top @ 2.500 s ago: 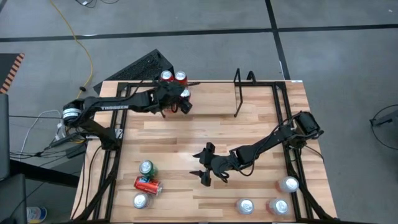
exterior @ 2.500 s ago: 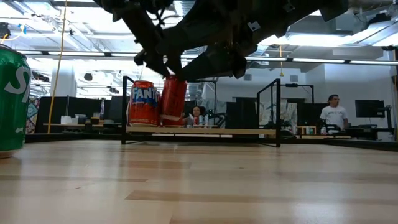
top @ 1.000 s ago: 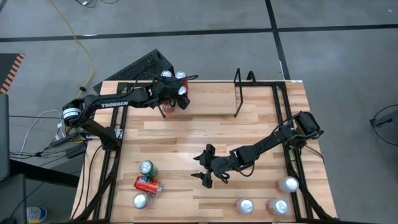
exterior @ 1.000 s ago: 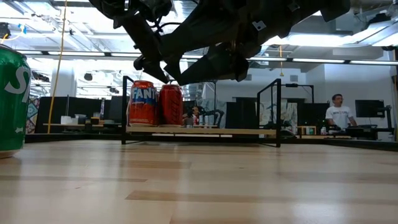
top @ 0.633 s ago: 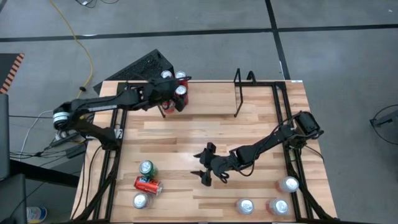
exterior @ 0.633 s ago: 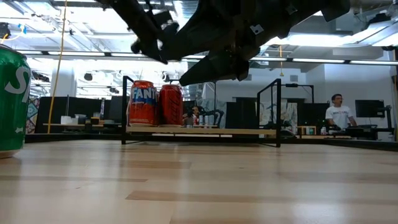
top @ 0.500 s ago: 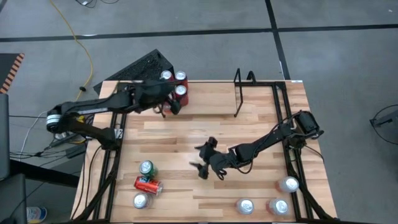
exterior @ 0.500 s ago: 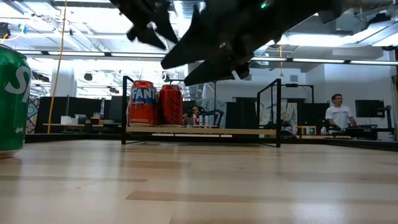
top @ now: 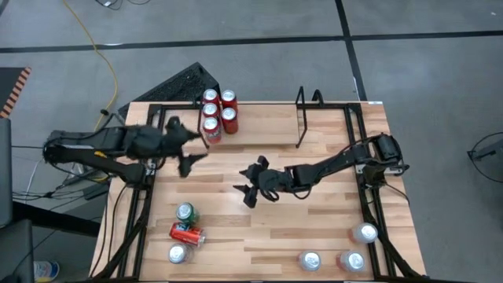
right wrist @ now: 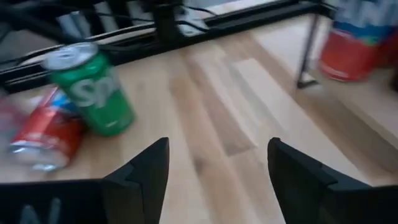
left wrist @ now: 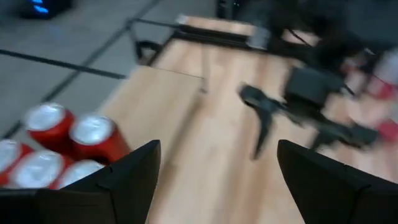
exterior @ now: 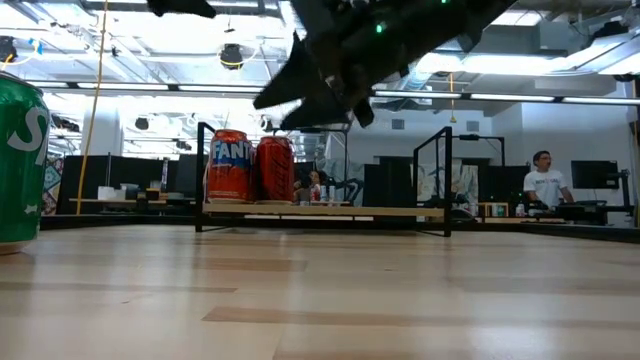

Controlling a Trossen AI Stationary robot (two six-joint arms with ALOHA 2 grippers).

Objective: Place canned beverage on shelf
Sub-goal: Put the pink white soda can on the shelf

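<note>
Several red cans [top: 219, 110] stand upright on the left part of the shelf [top: 301, 118], a low rack of thin black rods at the table's far edge. The low view shows two of them [exterior: 252, 166] on the shelf [exterior: 330, 210]. My left gripper [top: 187, 143] is open and empty, hanging left of and nearer than those cans, which also show in the left wrist view [left wrist: 62, 137]. My right gripper [top: 245, 182] is open and empty above the table's middle. It faces a green can [right wrist: 93, 93] and a red can [right wrist: 43, 140] that lies on its side.
Loose cans stand near the front edge. At the left are a green can [top: 186, 212], a lying red can [top: 187, 233] and a silver-topped can [top: 178, 253]. At the right are three more cans [top: 365, 233], [top: 310, 260], [top: 351, 261]. Black rails [top: 363, 141] edge the table.
My left gripper has let go of a red can, which now stands on the shelf with the others. The gripper has drawn back toward the table's left and near edges. My right gripper has moved toward the far edge and a little left.
</note>
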